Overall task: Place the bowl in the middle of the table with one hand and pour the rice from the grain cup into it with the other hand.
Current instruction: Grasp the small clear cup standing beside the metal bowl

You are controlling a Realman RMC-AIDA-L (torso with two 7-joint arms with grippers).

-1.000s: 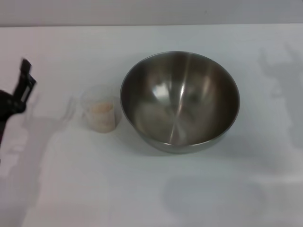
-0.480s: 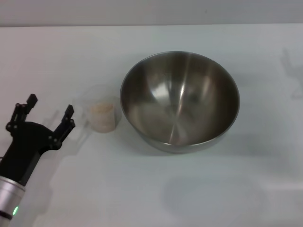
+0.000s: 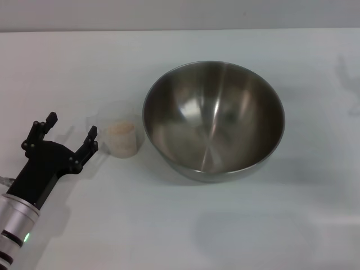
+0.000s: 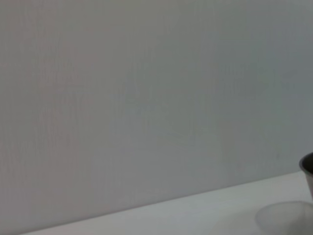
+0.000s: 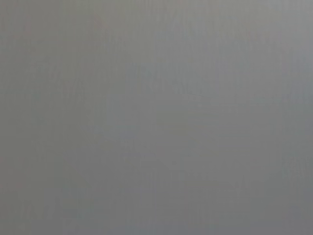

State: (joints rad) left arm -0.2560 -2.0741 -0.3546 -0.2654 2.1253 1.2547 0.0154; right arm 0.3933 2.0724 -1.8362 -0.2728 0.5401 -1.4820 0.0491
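The steel bowl point(image 3: 214, 119) stands upright near the middle of the white table point(image 3: 180, 225), and nothing lies inside it. The clear grain cup point(image 3: 119, 135) with rice point(image 3: 121, 127) in it stands just left of the bowl, its handle pointing left. My left gripper point(image 3: 71, 128) is open, a short way left of the cup's handle, fingers pointing toward the far side. In the left wrist view the cup's rim point(image 4: 283, 218) and the bowl's edge point(image 4: 308, 166) show at the frame's edge. The right gripper is out of view.
The table's far edge point(image 3: 180, 30) meets a grey wall. Faint shadows lie on the tabletop at the right and front. The right wrist view shows only plain grey.
My left gripper has come in from the left edge and moved right toward the cup's handle, fingers open. The bowl and cup have not moved.
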